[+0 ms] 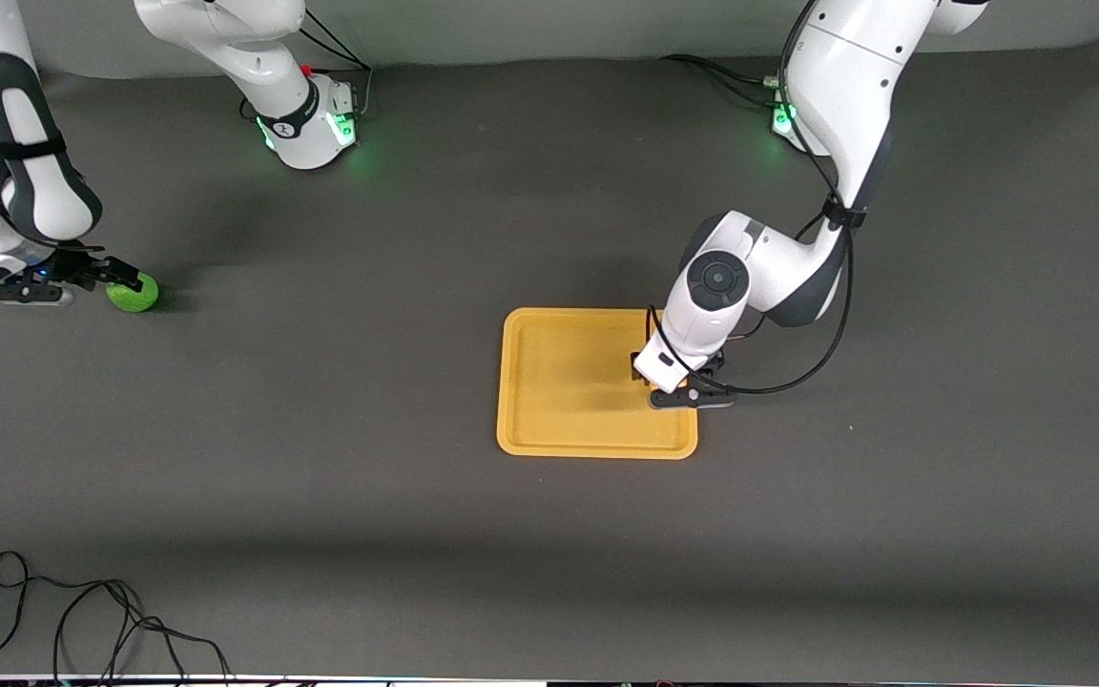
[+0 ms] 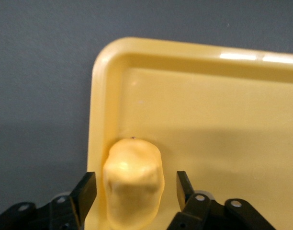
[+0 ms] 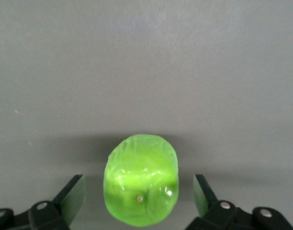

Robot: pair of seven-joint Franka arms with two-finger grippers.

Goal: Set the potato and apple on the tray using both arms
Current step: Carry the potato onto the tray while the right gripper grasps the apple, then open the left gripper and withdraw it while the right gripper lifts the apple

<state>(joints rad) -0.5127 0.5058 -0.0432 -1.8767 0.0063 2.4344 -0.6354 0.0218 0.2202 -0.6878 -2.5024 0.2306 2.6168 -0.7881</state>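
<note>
The orange-yellow tray (image 1: pixel 559 382) lies mid-table. My left gripper (image 1: pixel 678 386) is low over the tray's edge toward the left arm's end. In the left wrist view, the gripper (image 2: pixel 135 189) is open around the yellow-tan potato (image 2: pixel 133 182), with gaps on both sides. The potato rests on the tray (image 2: pixel 208 120) beside its rim; in the front view the wrist hides it. The green apple (image 1: pixel 134 292) sits on the table at the right arm's end. My right gripper (image 1: pixel 118 279) is open around the apple (image 3: pixel 140 179), its fingers (image 3: pixel 72 194) clear of it.
Loose black cables (image 1: pixel 82 620) lie on the table near the front camera, toward the right arm's end. The arm bases (image 1: pixel 316 124) with green lights stand along the top of the front view. Dark grey mat surrounds the tray.
</note>
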